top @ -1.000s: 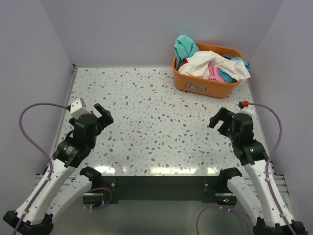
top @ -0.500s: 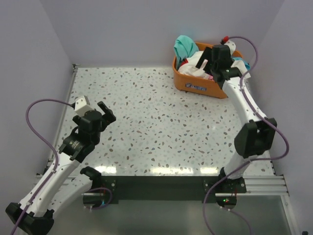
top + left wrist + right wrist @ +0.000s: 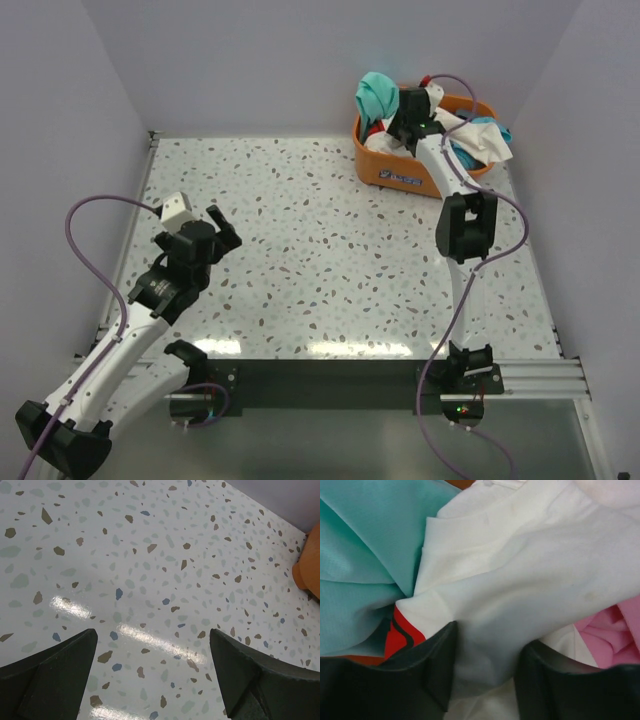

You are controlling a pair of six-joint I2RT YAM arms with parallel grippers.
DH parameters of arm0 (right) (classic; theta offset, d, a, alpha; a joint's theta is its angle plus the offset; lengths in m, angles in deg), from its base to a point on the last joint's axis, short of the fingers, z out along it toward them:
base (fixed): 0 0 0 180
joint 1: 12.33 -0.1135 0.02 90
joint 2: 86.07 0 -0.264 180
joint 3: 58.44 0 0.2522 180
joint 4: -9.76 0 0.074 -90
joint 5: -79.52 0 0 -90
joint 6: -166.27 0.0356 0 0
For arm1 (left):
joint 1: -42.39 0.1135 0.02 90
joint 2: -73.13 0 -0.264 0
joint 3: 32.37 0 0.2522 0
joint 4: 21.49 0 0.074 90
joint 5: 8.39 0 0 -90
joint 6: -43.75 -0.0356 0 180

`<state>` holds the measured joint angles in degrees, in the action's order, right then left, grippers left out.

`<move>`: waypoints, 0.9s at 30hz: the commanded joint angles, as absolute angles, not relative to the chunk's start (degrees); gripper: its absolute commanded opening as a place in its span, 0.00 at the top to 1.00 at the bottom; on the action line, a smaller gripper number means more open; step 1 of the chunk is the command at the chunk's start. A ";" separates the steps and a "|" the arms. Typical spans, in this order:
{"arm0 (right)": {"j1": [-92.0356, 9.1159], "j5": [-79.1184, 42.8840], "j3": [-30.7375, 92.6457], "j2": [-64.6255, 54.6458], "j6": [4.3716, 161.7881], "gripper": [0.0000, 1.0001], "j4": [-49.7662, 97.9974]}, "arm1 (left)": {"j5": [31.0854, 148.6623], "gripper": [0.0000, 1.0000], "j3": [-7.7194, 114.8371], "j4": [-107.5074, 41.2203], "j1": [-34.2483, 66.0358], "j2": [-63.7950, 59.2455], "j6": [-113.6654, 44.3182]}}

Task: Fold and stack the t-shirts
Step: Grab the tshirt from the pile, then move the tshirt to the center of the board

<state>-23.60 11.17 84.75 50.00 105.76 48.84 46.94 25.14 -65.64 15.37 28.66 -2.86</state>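
The t-shirts lie heaped in the orange basket (image 3: 400, 172) at the back right of the table. A teal t-shirt (image 3: 378, 95) (image 3: 365, 540) hangs over its left rim, and a pink one (image 3: 615, 640) shows at the right of the right wrist view. My right gripper (image 3: 405, 115) (image 3: 487, 650) reaches down into the basket. Its fingers press from both sides on a bunched fold of the cream-white t-shirt (image 3: 530, 570) (image 3: 478, 135), beside its red print (image 3: 402, 630). My left gripper (image 3: 215, 232) (image 3: 152, 645) hovers open above bare tabletop at the left, holding nothing.
The speckled table (image 3: 300, 230) is walled at the back and on both sides. A corner of the orange basket (image 3: 310, 575) shows at the right edge of the left wrist view. The right arm stretches up the right half of the table to the basket.
The right arm swung from the near right of the table out to the basket, dropped into the heap and narrowed its jaws round the white cloth. The left gripper crept slightly forward, still open.
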 commanded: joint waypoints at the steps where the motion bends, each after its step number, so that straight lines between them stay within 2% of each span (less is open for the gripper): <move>1: -23.93 16.50 88.30 48.93 106.85 0.58 48.39 | 46.46 0.00 25.07 -62.49 15.32 28.92 -3.98; 2: -23.85 16.85 87.52 48.49 106.94 0.65 47.70 | 46.46 0.00 25.07 -62.49 15.32 29.18 -3.89; 3: -23.85 16.77 84.90 46.66 106.77 0.81 46.65 | 46.54 0.00 25.07 -62.49 15.32 29.27 -3.89; 5: -23.85 15.64 82.77 44.72 106.06 1.00 43.74 | 46.89 0.00 24.90 -62.32 15.32 29.45 -4.06; 7: -23.85 14.32 84.59 43.48 104.32 1.00 44.95 | 47.24 0.00 24.72 -62.14 15.32 29.54 -3.98; 11: -24.02 12.82 96.62 42.87 101.67 1.00 52.25 | 47.33 0.00 24.37 -61.70 15.32 29.63 -4.07; 16: -25.16 11.50 93.31 29.98 96.93 1.00 46.30 | 48.83 0.00 24.54 -60.91 15.32 29.63 -4.68; 22: -26.65 5.01 95.24 20.47 96.31 1.00 39.36 | 50.50 0.00 24.72 -60.47 15.32 29.27 -5.21; 24: -29.72 4.20 96.99 17.82 93.08 1.00 38.03 | 50.24 0.00 24.28 -60.21 15.32 29.36 -5.12; 27: -39.73 13.06 103.66 17.29 81.33 1.00 39.77 | 49.62 0.00 24.19 -59.94 15.32 28.84 -4.86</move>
